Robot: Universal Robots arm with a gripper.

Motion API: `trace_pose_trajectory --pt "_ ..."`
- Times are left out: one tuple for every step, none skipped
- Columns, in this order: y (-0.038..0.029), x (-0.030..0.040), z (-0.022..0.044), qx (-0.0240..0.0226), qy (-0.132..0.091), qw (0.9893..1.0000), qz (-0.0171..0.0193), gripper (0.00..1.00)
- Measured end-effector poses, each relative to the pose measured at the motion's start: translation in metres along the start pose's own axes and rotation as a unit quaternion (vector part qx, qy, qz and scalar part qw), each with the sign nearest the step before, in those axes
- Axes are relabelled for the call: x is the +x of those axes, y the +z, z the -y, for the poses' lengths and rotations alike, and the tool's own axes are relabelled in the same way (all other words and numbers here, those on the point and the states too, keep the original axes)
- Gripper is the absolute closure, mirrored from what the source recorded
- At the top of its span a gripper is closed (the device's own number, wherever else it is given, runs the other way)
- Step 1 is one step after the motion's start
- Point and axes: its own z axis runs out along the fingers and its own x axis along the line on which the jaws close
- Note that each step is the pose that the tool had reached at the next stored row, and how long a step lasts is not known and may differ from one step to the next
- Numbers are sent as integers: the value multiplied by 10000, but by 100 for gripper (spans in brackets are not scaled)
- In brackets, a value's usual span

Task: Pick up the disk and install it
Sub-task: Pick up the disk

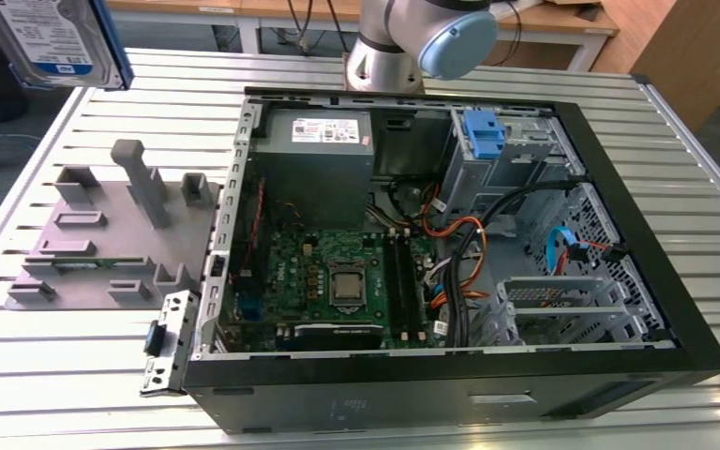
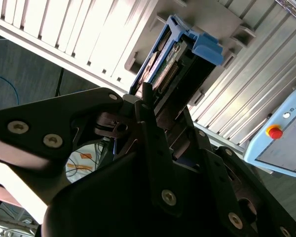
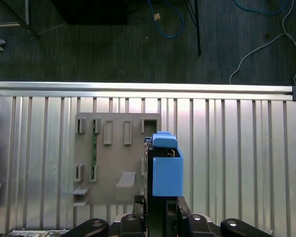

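Second wrist view has the pincer (image 2: 163, 106) clamped tight on one end of the disk (image 2: 180, 61), so the disk's long axis sticks straight out from it. Disk's held up off the counter (image 1: 60, 394), over the grey holder plate (image 3: 113, 163) near the counter's edge. The open computer case (image 1: 697, 347) sits right beside the plate, toward the exterior view's right.
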Motion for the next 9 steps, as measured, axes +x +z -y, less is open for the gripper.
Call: trace_pose_trajectory --pt "0 0 3 0 0 10000 0 65" --pt "-1 0 7 0 0 10000 0 65" --pt "-1 0 11 0 0 10000 0 65" --pt "0 0 17 0 0 10000 0 65" --pt "-1 0 22 0 0 10000 0 65" --pt "-2 0 29 0 0 10000 0 65" --pt "-2 0 35 0 0 10000 0 65" --pt "-2 0 42 0 0 10000 0 65" --pt "-2 0 49 0 0 10000 0 65"
